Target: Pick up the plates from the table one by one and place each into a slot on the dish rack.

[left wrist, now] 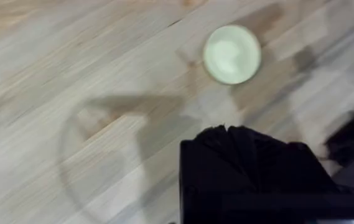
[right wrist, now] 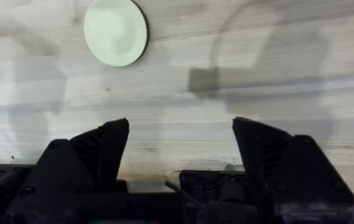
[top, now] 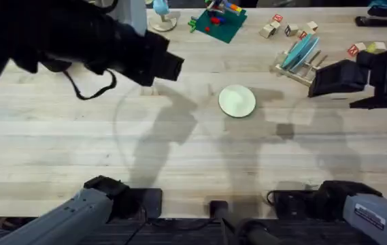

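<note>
Cream plate (top: 237, 101) lay flat on the bare table (top: 77, 150) near the middle, well apart from both arms, so it looked like the one left to pick. Blue plate (top: 300, 51) stood on edge between the pegs of the dish rack (top: 295, 68), likely held upright by them. Right gripper (right wrist: 180, 155) sat just beside the rack with fingers spread and nothing between them, probably after letting go; left gripper (top: 169, 66) hung raised on the far left side, its fingers nearly shut.
</note>
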